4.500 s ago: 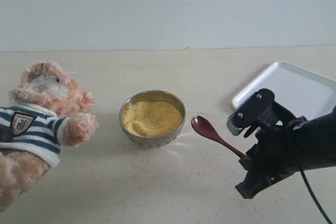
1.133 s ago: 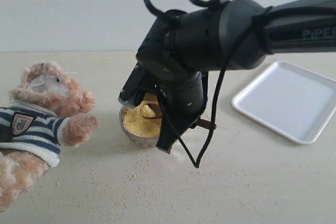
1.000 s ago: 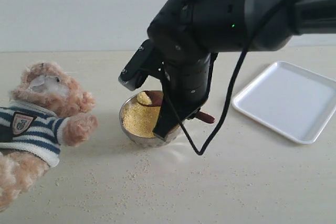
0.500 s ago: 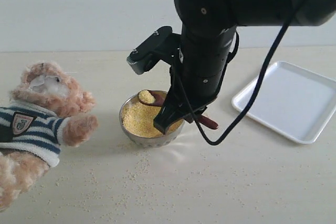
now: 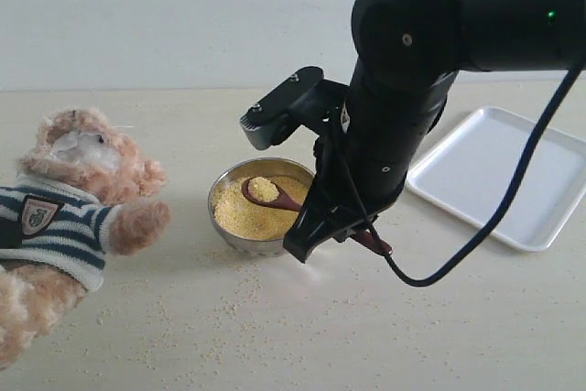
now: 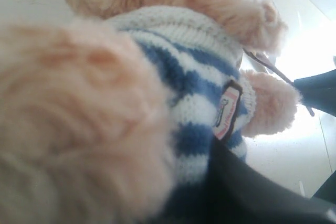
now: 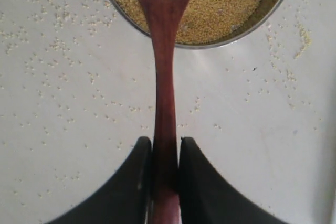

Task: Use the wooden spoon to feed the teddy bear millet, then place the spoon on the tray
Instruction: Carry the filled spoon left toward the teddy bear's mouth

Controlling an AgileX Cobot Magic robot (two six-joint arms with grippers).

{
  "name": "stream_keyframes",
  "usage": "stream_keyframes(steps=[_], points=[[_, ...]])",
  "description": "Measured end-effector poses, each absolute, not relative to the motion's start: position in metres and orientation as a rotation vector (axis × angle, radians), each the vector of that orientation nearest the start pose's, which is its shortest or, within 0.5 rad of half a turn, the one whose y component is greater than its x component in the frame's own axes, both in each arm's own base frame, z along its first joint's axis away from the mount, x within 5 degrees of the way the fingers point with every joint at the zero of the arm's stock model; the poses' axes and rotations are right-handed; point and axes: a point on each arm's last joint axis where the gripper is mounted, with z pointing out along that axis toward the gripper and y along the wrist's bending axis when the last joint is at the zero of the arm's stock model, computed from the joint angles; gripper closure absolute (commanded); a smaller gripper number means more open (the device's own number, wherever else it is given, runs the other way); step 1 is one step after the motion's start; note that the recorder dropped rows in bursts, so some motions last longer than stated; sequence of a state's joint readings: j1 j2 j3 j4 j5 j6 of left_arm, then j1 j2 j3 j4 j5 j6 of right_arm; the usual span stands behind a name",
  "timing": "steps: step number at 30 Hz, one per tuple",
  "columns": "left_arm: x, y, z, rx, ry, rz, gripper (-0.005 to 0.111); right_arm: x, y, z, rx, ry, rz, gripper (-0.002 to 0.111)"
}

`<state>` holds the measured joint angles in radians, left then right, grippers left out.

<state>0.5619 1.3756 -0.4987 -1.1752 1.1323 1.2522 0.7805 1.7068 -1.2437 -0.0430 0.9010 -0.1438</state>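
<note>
Shifted rightward since half a second ago, with the black right arm now leaning over the bowl's right side. Nearest, on the pale matte table (image 5: pixel 366 336): fine loose yellow grains strewn about. At left, lying back, fluffy light-brown teddy bear (image 5: pixel 73 199) in ribbed navy-and-white stripes with a crest badge. Pressed against that shirt, possibly a finger of the left gripper (image 6: pixel 247 192), only a dark blur; cannot tell its grip. Further in, round shiny steel bowl (image 5: pixel 259 244) heaped with grainy millet (image 5: pixel 240 215). Held over the heap, slim glossy reddish-brown wooden spoon (image 5: pixel 279 199), its oval bowl carrying a small mound of grains, pointing toward the bear but well apart from it. Clamped narrowly on the handle's end from both sides by the right gripper (image 7: pixel 165 145). Farthest right, flat white tray (image 5: pixel 513 171) with rounded corners and low rim.
</note>
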Motion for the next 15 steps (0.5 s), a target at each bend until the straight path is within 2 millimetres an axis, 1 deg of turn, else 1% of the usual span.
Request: stream_keyframes(steps=[4, 6, 11, 15], points=[[0.193, 0.031, 0.195, -0.063, 2.373, -1.062, 0.102, 0.247, 0.242, 0.243, -1.360, 2.482, 0.001, 0.108], [0.193, 0.031, 0.195, -0.063, 2.373, -1.062, 0.102, 0.245, 0.248, 0.251, -1.396, 2.439, -0.035, 0.108], [0.193, 0.031, 0.195, -0.063, 2.373, -1.062, 0.102, 0.237, 0.267, 0.279, -1.471, 2.335, -0.077, 0.108], [0.193, 0.031, 0.195, -0.063, 2.373, -1.062, 0.102, 0.227, 0.277, 0.296, -1.514, 2.299, -0.096, 0.108]])
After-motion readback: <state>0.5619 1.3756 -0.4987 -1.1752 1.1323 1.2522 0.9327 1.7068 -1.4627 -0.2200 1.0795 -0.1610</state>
